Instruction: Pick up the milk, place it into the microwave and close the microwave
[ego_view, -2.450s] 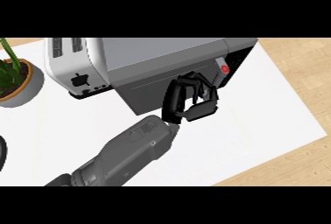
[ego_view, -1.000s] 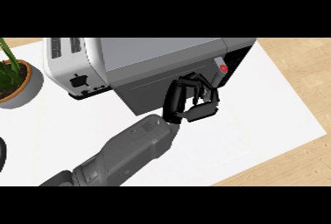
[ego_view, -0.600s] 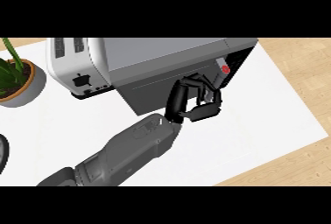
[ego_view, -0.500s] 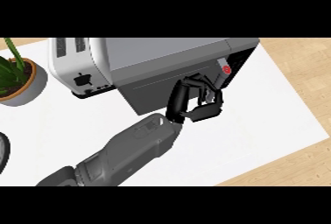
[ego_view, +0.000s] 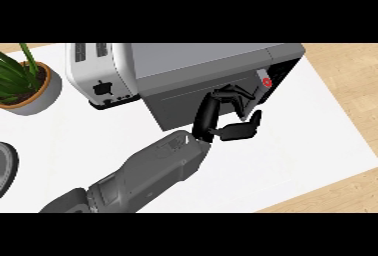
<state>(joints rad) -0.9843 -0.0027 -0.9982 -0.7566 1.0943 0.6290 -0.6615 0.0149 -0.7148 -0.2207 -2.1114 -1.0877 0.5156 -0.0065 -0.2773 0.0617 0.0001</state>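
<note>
Right hand (ego_view: 230, 116) at microwave (ego_view: 207, 70) front, fingers curled, apparently holding nothing | milk: not visible | toaster (ego_view: 100, 75), potted plant (ego_view: 26, 85) left.

A boxy grey forearm (ego_view: 151, 172) ends in a black robot hand (ego_view: 225, 112).

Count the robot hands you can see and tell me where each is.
1. One black hand shows at the microwave front, fingers curled near its right end. Which hand it is isn't certain; the other is out of view. The milk isn't visible.
</note>
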